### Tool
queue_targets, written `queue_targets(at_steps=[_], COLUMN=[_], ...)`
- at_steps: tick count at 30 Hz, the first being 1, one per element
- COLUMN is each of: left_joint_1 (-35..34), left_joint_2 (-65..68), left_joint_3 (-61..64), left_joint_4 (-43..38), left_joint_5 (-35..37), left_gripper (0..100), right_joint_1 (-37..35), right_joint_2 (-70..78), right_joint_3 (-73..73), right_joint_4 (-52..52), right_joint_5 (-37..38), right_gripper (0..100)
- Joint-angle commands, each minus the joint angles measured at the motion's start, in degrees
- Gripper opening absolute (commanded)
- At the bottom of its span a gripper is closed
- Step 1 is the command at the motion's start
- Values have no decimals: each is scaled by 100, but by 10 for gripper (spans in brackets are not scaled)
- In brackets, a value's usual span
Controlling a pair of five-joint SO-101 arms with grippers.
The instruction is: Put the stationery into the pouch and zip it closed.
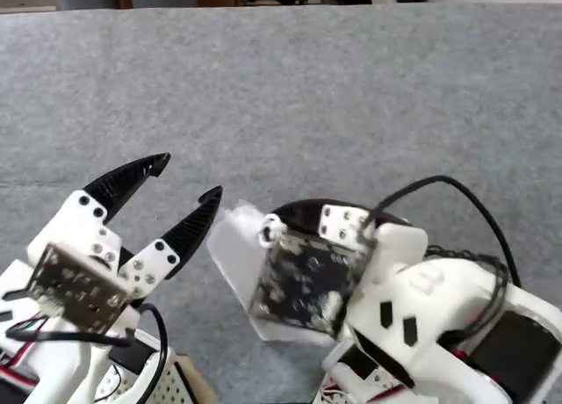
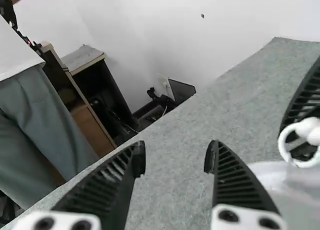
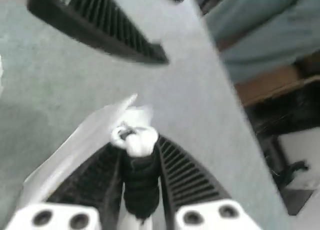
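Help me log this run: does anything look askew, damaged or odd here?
Only the translucent pouch: it hangs skewed above the grey table, its white pull ring pinched in the right pincer. The left pincer is open beside it. Nothing looks spilled or torn.

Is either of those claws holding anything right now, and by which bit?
The right gripper is shut on what looks like the zip pull of the clear pouch. The left gripper is open and holds nothing.
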Motion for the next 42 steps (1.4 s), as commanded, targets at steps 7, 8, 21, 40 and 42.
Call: queue_targets(at_steps=[7,8,21,40,42], left_joint_1=[215,347,400,-295,-286], left_joint_2=[97,97,79,88,88], left_joint_3=[40,92,40,-391,-488], left_joint_4=[185,360,1881,2356,2303], left_joint_5=[-149,-290,-2004,-4229,-4229], left_gripper=[220,220,259,261,261], right_joint_1=[-299,-299,-299,-545,-545], right_joint_2=[-84,-84,-84,-303,-303], right_joint_3=[48,40,66,646,629], right_joint_4=[9,9,9,9,9], right_joint_5=[-79,-79,-202,-316,-316], right_gripper=[12,12,12,12,12])
